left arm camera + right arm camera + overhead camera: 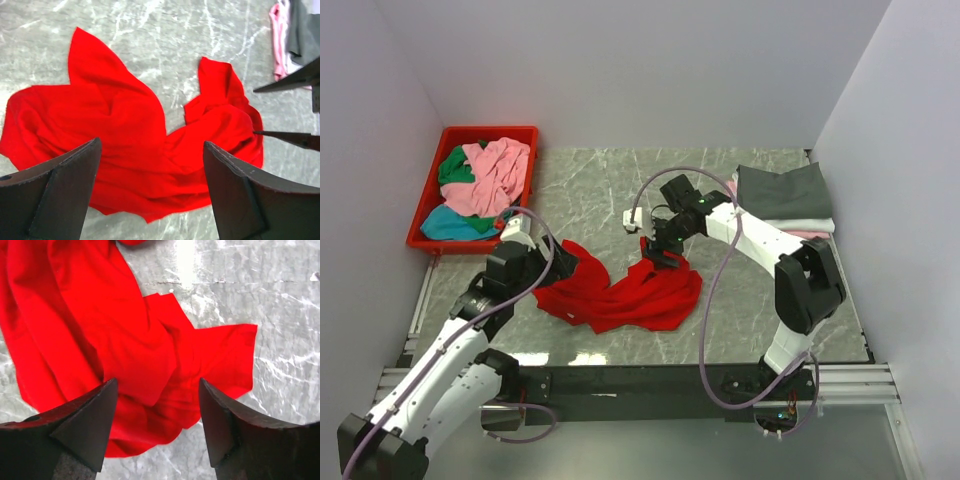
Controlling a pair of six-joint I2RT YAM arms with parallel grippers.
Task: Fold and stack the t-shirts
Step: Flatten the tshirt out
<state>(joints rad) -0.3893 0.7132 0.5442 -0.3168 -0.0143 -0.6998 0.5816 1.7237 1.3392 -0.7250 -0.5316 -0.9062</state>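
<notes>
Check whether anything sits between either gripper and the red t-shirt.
Nothing visible does. The left gripper and the right gripper are both open over the red t-shirt. Each wrist view shows only red cloth and bare table between the open jaws.

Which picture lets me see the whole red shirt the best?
The left wrist view: the crumpled red t-shirt shows large and almost whole there. The top view has it all, but small and partly under the right gripper. The right wrist view cuts it off at the left and top.
</notes>
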